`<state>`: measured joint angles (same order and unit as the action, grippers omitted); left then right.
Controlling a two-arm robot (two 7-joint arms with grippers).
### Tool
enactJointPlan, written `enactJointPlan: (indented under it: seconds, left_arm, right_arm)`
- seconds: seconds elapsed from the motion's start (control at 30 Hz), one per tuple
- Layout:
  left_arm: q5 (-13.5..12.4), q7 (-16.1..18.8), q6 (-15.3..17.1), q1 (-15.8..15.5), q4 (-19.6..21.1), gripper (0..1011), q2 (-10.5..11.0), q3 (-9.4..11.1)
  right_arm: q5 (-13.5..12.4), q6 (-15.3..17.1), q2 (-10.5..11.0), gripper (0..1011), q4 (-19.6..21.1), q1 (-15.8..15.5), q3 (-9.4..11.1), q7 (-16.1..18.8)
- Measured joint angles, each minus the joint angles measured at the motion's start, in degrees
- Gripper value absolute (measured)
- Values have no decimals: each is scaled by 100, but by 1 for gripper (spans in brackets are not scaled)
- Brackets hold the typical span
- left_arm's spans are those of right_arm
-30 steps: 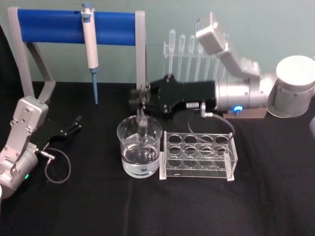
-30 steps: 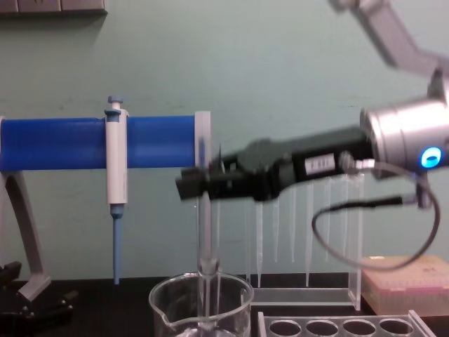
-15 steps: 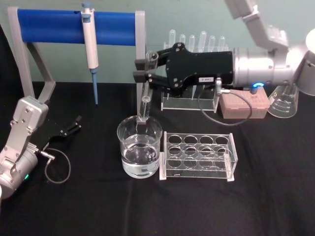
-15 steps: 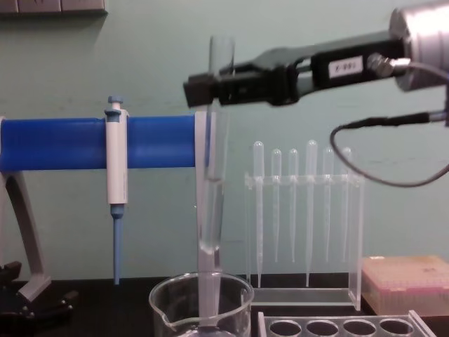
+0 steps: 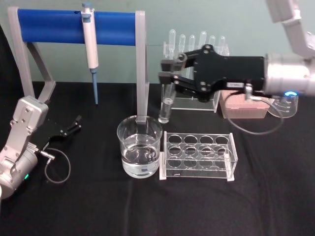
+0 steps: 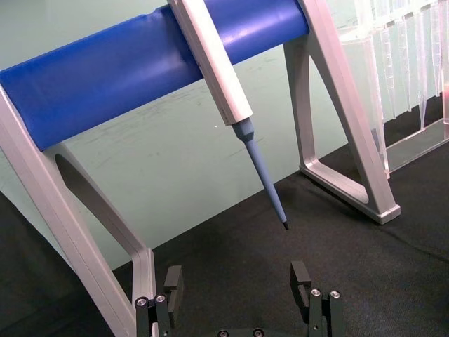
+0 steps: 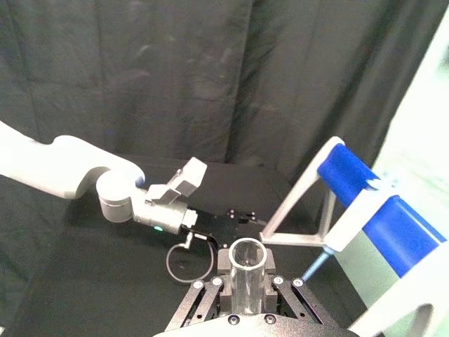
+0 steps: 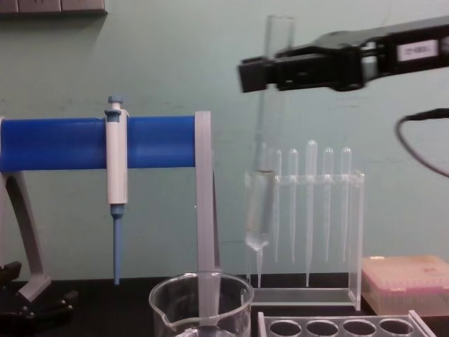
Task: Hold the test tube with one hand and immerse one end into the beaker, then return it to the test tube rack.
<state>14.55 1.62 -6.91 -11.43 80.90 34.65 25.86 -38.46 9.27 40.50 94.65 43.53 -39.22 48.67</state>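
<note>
We are holding the test tube [image 8: 262,175] in our right claw [image 5: 167,76], which is clenched on the tube just below its open rim. The tube is hanging straight down beneath the claw, upright, with its rounded end in the air. In the chest view a little clear liquid seems to be sitting in the lower part of the tube, though the glass against the pale wall makes this hard to confirm.

The beaker [image 5: 140,147] is standing on the black table [image 5: 98,206], below the claw and off to its left, partly filled with water. The tube is hanging clear of it, not touching its rim. The clear rack [image 5: 198,155] with round holes is standing just beside the beaker, below the claw and nearer to us. Behind the claw is a stand of thin plastic droppers [image 8: 309,210].

Our left claw [image 6: 240,298] is parked low on the table, far off to the left of the right claw, with its fingers released and holding nothing.

We judge the tube to be light, stiff and brittle, and smooth wet glass is likely to slip. The grip near the rim looks sensible: it is keeping the lower end free and the tube plumb. We think a firm but gentle squeeze suits it, and the tube needs lining up squarely over a rack hole, since knocking the end against the rack could crack it.
</note>
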Motion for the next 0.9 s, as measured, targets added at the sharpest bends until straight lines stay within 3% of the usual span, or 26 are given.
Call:
enactJointPlan:
  seconds: [0.2,0.33,0.9]
  left_arm:
    - [0,0,0,0,0,1000,0,0]
    - [0,0,0,0,0,1000,0,0]
    - [0,0,0,0,0,1000,0,0]
  right_arm:
    - [-136,-132,469,225,306,-425,230,-128]
    - [-169,-203,636,225,371,-650,322,-179]
    - [-9,-439,711,225,141,-1170,454,-196]
